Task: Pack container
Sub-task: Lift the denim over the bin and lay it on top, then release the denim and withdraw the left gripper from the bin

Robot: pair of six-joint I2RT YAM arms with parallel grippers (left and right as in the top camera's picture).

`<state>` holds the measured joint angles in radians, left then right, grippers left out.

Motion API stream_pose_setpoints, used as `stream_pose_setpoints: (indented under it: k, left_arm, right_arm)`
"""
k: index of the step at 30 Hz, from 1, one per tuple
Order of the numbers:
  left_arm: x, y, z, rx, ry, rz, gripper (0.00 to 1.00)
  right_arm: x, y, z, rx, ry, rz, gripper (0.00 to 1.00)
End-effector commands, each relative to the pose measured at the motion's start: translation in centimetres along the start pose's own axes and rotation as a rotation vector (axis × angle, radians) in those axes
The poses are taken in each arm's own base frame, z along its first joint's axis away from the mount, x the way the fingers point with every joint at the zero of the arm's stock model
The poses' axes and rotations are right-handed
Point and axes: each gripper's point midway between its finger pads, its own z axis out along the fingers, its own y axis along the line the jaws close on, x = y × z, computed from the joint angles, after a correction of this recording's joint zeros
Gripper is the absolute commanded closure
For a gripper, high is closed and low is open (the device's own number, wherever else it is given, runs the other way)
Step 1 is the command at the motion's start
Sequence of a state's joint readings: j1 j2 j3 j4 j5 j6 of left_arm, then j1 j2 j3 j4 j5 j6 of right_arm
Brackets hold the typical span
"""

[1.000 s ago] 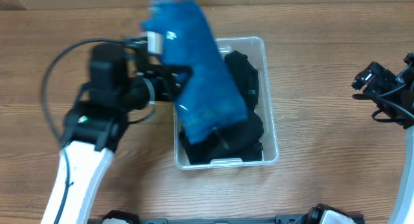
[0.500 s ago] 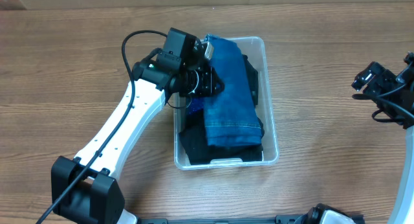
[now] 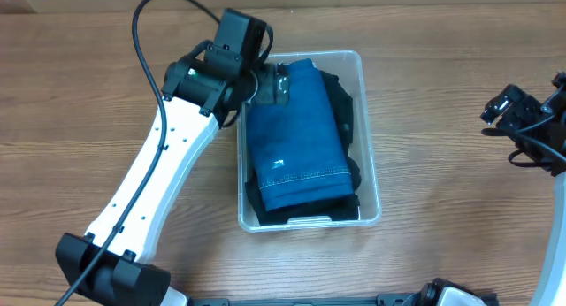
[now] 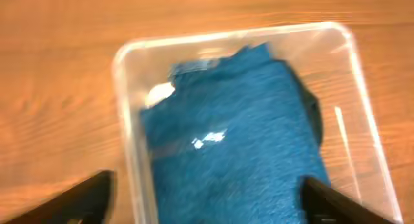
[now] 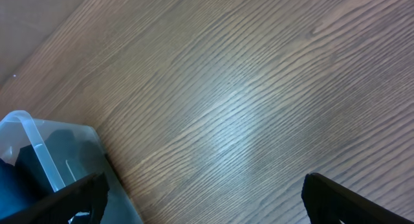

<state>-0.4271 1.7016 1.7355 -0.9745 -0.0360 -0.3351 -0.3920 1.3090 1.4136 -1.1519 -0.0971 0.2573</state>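
Note:
The clear plastic container [image 3: 370,156] sits mid-table and holds black clothes [image 3: 340,103]. A folded blue denim piece [image 3: 296,138] lies flat on top of them. My left gripper [image 3: 276,81] hovers over the container's far left end, open, with nothing between its fingers. In the left wrist view the blue denim [image 4: 239,133] fills the container [image 4: 126,120], and the left gripper [image 4: 207,204] spans it with its jaws wide apart. My right gripper [image 3: 517,120] stays at the far right of the table, open and empty; the right wrist view shows that gripper [image 5: 207,198] over bare wood.
A corner of the container [image 5: 32,140] shows at the left edge of the right wrist view. The wooden table [image 3: 442,41] surrounds the bin. The left arm [image 3: 150,182] stretches diagonally from the front left.
My left gripper carried the blue denim down into the container, laid it flat on the black clothes and opened, letting it go. The right arm has not moved.

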Motion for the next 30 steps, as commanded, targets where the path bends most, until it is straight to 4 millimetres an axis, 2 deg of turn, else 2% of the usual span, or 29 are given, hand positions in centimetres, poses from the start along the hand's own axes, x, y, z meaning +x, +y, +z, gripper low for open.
stream_pose_setpoints:
  k: [1,2,4,6,7,10,12,14,16,18,20,21,22,23,24,26,28,29,30]
  left_arm:
    - [-0.3,-3.0,0.5,0.081,-0.018,0.129,0.51]
    - [0.0,-4.0,1.7,0.112,0.001,0.137,0.67]
    - [0.9,-5.7,4.4,0.164,0.047,0.151,0.73]
    - [3.5,-7.9,9.1,0.234,0.152,0.167,0.68]
    - [4.6,-8.5,10.5,0.256,0.192,0.17,0.66]
    - [11.3,-10.0,16.6,0.316,0.418,0.167,0.56]
    - [15.3,-10.8,18.4,0.372,0.552,0.173,0.55]
    - [16.2,-10.9,18.5,0.381,0.586,0.171,0.55]
    - [14.9,-11.2,17.2,0.393,0.554,0.19,0.54]
    - [11.4,-11.3,14.3,0.38,0.461,0.213,0.52]
    - [6.7,-10.9,9.7,0.338,0.315,0.252,0.45]
    - [3.4,-9.7,6.1,0.274,0.199,0.265,0.28]
    - [1.2,-8.3,3.3,0.214,0.113,0.26,0.0]
    - [-0.6,-6.9,0.6,0.163,0.034,0.249,0.0]
    - [-1.7,-5.7,-1.4,0.133,-0.017,0.229,0.0]
    - [-3.0,-2.0,-5.0,0.055,-0.079,0.141,0.0]
    - [-3.0,1.5,-6.2,-0.015,-0.076,0.042,0.0]
    - [-2.7,3.7,-6.5,-0.055,-0.056,-0.033,0.0]
    - [-2.4,5.4,-6.5,-0.084,-0.035,-0.099,0.0]
  right_arm:
    - [-0.4,0.1,-0.7,-0.003,-0.03,-0.003,0.0]
    - [-0.4,0.1,-0.7,-0.003,-0.03,-0.003,0.0]
    - [-0.4,0.1,-0.7,-0.003,-0.03,-0.003,0.0]
    - [-0.4,0.1,-0.7,-0.003,-0.03,-0.003,0.0]
    - [-0.4,0.1,-0.7,-0.003,-0.03,-0.003,0.0]
    - [-0.4,0.1,-0.7,-0.003,-0.03,-0.003,0.0]
    - [-0.4,0.1,-0.7,-0.003,-0.03,-0.003,0.0]
    - [-0.4,0.1,-0.7,-0.003,-0.03,-0.003,0.0]
    - [-0.4,0.1,-0.7,-0.003,-0.03,-0.003,0.0]
    - [-0.4,0.1,-0.7,-0.003,-0.03,-0.003,0.0]
    - [-0.4,0.1,-0.7,-0.003,-0.03,-0.003,0.0]
    - [-0.4,0.1,-0.7,-0.003,-0.03,-0.003,0.0]
    - [-0.4,0.1,-0.7,-0.003,-0.03,-0.003,0.0]
    - [-0.4,0.1,-0.7,-0.003,-0.03,-0.003,0.0]
    - [-0.4,0.1,-0.7,-0.003,-0.03,-0.003,0.0]
    - [-0.4,0.1,-0.7,-0.003,-0.03,-0.003,0.0]
    - [-0.9,-0.3,-0.8,0.02,-0.049,-0.005,0.0]
    - [-2.3,-1.6,-1.0,0.101,-0.117,-0.004,0.0]
    - [-2.9,-2.0,-1.1,0.128,-0.144,-0.003,0.0]
